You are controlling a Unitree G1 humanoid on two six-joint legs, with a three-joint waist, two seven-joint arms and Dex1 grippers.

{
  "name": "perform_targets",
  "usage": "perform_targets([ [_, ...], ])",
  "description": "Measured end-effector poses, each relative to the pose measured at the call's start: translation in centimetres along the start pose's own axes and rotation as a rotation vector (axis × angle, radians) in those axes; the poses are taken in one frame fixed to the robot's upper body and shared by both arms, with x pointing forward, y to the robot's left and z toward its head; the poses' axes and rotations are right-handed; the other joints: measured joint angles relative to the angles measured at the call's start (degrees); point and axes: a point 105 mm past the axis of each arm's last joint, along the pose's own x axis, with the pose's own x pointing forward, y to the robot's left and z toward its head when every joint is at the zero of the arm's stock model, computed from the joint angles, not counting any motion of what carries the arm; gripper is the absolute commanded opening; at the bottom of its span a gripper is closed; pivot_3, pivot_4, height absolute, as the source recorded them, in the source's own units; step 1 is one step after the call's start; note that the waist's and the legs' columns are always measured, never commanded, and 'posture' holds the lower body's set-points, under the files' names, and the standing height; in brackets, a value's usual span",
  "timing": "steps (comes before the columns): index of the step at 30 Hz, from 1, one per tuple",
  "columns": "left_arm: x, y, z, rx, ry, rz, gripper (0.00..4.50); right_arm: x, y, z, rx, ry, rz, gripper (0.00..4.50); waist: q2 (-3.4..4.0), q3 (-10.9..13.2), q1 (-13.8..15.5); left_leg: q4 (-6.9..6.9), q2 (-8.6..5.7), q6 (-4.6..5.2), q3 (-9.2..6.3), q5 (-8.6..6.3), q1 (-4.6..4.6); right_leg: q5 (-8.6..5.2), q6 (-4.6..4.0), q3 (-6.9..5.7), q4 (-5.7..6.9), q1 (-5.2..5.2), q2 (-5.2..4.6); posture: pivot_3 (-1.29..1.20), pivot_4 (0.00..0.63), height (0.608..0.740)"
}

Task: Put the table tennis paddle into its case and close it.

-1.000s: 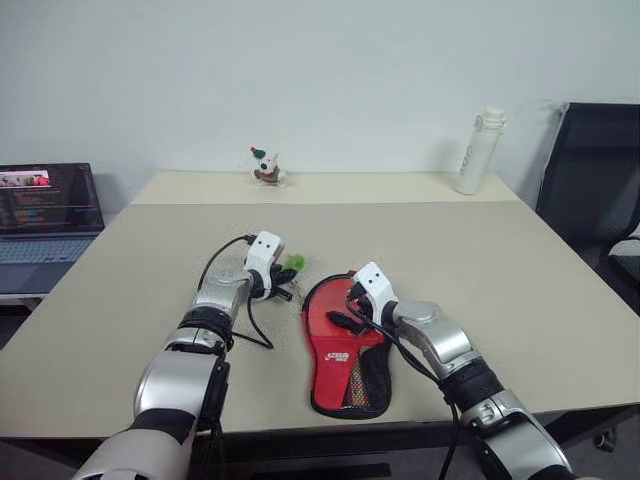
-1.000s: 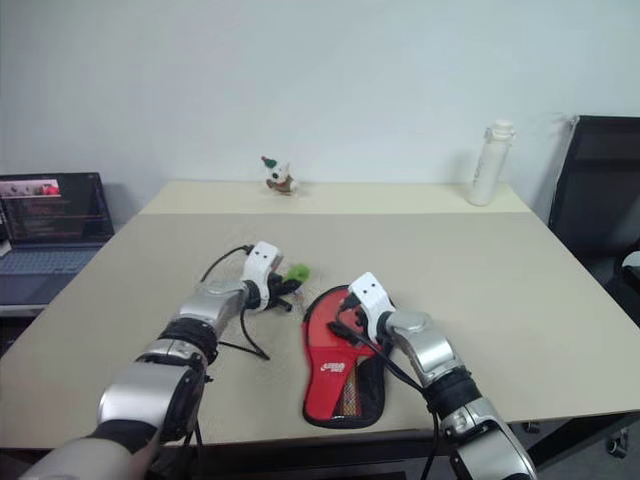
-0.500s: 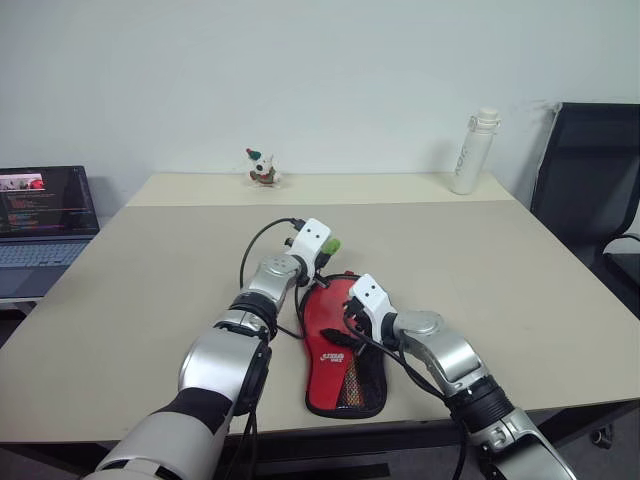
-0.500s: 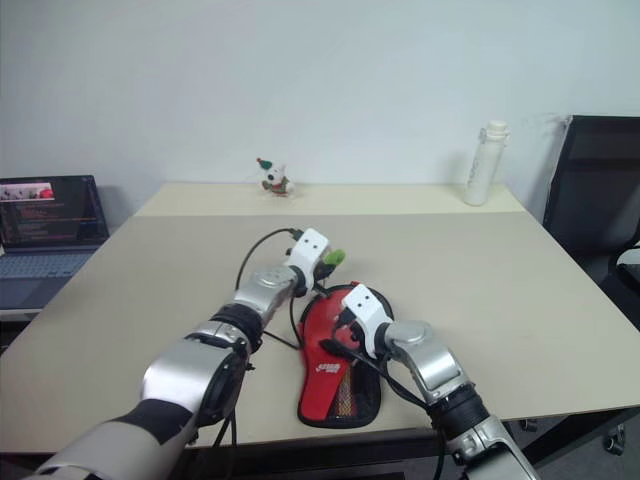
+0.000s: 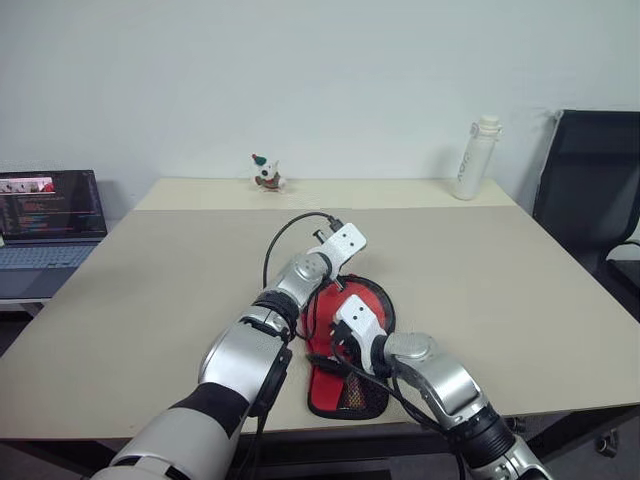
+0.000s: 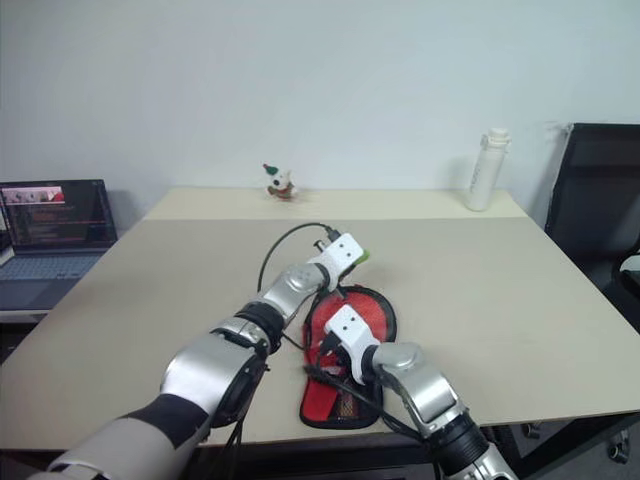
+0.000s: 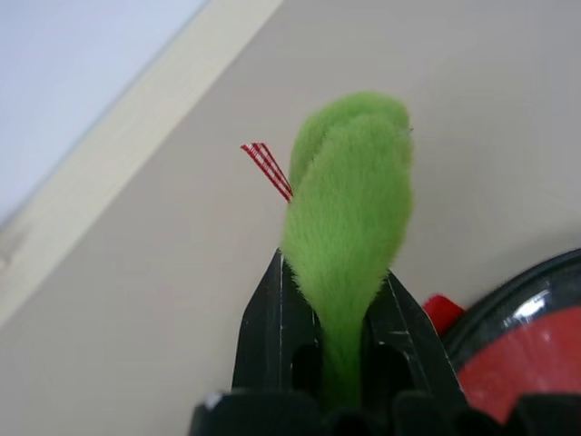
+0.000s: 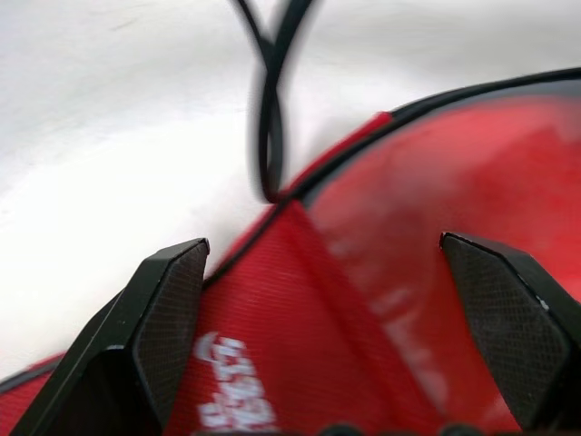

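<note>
The zipping step is in hand, judging from the grip. One tabletop [image 5: 150, 290] carries everything, and near its front edge lies one case [image 5: 352, 345], red side up, with white lettering and a mesh pocket. The round end points to 12 o'clock and the narrow end to 6 o'clock. One paddle seems to sit inside already, since the right wrist view shows a smooth red face [image 8: 472, 182] under the case's black rim, though little of it is exposed.

Two arms work over the case. The left end effector [image 7: 338, 368] is pressed together on the one green tag [image 7: 349, 218], pinching its fluffy stem, and sits at the case's 12 o'clock rim. The right end effector [image 8: 354, 327] is spread wide, with one finger on each side of the red fabric near the case's middle, clamping nothing.

The next move calls for drawing the tag along the round edge, keeping the pull in line with the zip track, while the right end effector presses the case down so that it does not slide.

Well apart stand one chair [image 5: 590, 170] at 3 o'clock, one laptop [image 5: 50, 215] at 9 o'clock, one white bottle [image 5: 475, 155] at 1 o'clock, and one small figurine [image 5: 265, 172] at 11 o'clock.
</note>
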Motion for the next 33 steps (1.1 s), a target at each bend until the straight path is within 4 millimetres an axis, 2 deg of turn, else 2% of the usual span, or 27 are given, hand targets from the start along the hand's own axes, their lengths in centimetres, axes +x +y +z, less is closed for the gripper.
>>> perform_targets([
  [11,1.0,-4.1,3.0,0.149,-0.089,-0.118,0.01,-0.1,0.1,-0.1,0.011,0.0,-0.015,4.5,0.05,-0.03,0.24,-0.01,-0.02,0.01,-0.03,-0.01,-0.01,0.0,0.0,-0.02,-0.04,0.01,-0.01,0.0,0.15,0.74],
  [19,1.0,-5.0,3.5,0.146,-0.11,-0.161,0.01,-0.1,0.2,-0.1,0.018,-0.005,-0.018,4.5,0.11,-0.07,0.23,-0.03,-0.03,0.01,-0.03,-0.01,-0.01,-0.01,-0.01,-0.02,-0.08,0.02,-0.01,0.0,0.15,0.74],
  [23,0.9,-5.1,3.5,0.105,-0.116,-0.207,1.43,-0.1,0.2,-0.1,0.021,-0.006,-0.017,4.5,0.12,-0.08,0.17,-0.04,-0.03,0.02,-0.03,-0.01,0.0,-0.01,-0.01,-0.03,-0.08,0.02,-0.01,0.0,0.15,0.74],
  [27,0.8,-4.4,3.3,0.058,-0.113,-0.184,2.85,0.3,0.2,0.1,0.023,-0.002,-0.005,4.5,0.15,-0.11,-0.03,-0.03,-0.02,0.02,-0.06,-0.01,0.01,-0.01,-0.01,-0.03,-0.06,0.03,0.0,0.0,0.15,0.74],
  [33,0.0,-0.7,1.6,-0.099,-0.086,-0.084,2.85,0.5,-0.9,0.5,0.045,-0.002,-0.023,4.5,0.17,-0.12,-0.14,-0.03,0.01,0.03,-0.08,0.0,0.04,-0.01,-0.01,-0.05,-0.01,0.03,0.02,0.0,0.15,0.74],
])
